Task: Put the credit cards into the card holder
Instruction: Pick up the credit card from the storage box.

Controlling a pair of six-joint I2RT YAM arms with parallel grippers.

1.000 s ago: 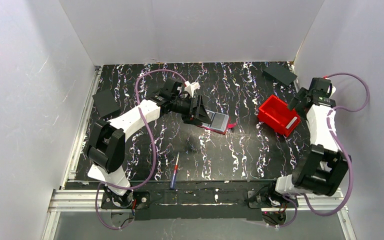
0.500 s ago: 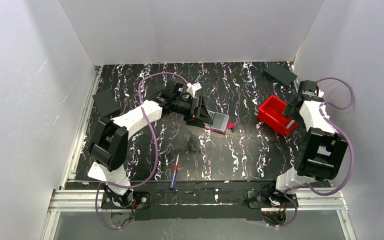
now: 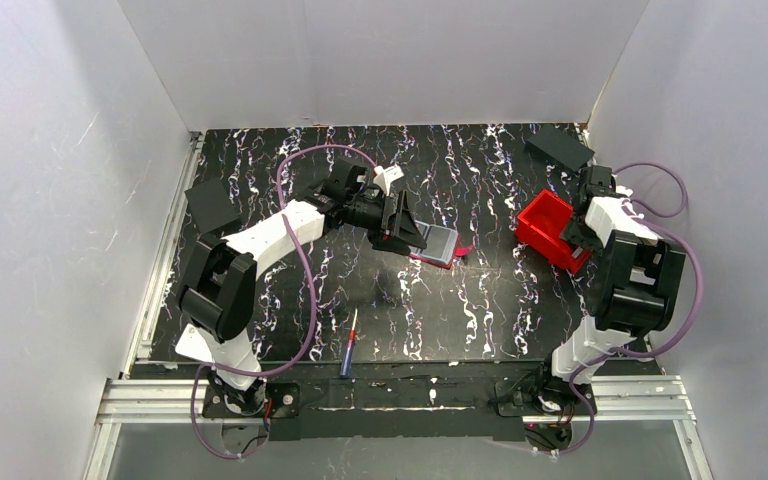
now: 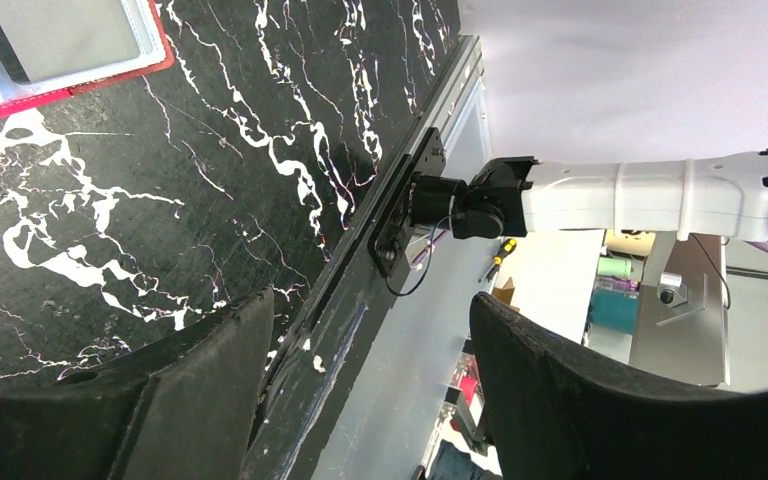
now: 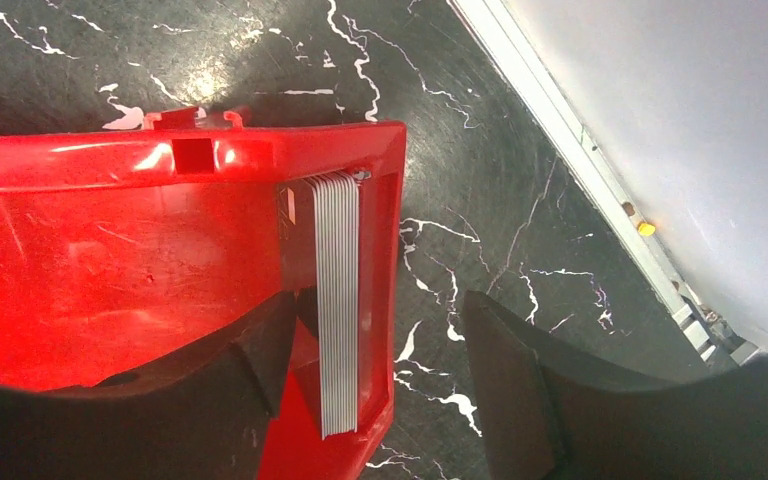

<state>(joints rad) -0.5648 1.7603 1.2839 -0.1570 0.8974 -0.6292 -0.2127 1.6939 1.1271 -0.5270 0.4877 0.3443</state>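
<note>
The card holder (image 3: 439,243) lies open in the middle of the table, red with grey-blue pockets; one corner of it (image 4: 55,50) shows in the left wrist view. My left gripper (image 3: 400,231) stands open at its left edge with nothing between the fingers (image 4: 210,390). Several credit cards (image 5: 337,300) stand on edge as a grey stack against the inside of the red bin's end wall (image 5: 385,250). My right gripper (image 5: 375,312) is open and straddles that wall and the stack: one finger (image 5: 245,375) inside the bin, the other (image 5: 520,390) outside it.
The red bin (image 3: 545,222) sits at the right of the table, close to the side wall. Black flat squares lie at the left (image 3: 212,207) and far right (image 3: 560,148). A blue and red pen-like tool (image 3: 348,345) lies near the front edge.
The right arm has folded in and brought its gripper down over the bin's near end, with its jaws narrowing. The left arm shifted slightly, then held still.
</note>
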